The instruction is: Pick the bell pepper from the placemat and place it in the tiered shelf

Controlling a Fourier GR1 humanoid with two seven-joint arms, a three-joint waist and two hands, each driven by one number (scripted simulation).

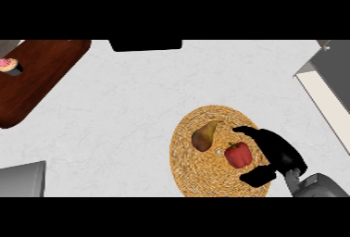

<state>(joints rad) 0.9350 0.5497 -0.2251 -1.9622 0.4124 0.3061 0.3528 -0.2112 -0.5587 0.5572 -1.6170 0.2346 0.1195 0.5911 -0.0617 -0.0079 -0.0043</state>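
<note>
A red bell pepper [238, 155] lies on the round woven placemat [188, 169] at the lower right of the counter. My right hand [280, 152] reaches in from the lower right and arches around the pepper's right side, with fingers above it and the thumb below it. The fingers stand a little apart from the pepper and are relaxed. The tiered shelf [328, 92] shows as a grey and cream frame at the right edge. My left hand does not show.
A brownish pear [203, 135] lies on the placemat just left of the pepper. A dark wooden board [41, 78] with a pink cupcake [9, 65] sits at the upper left. A grey box [21, 179] fills the lower left corner, and a black object [146, 45] sits at the top.
</note>
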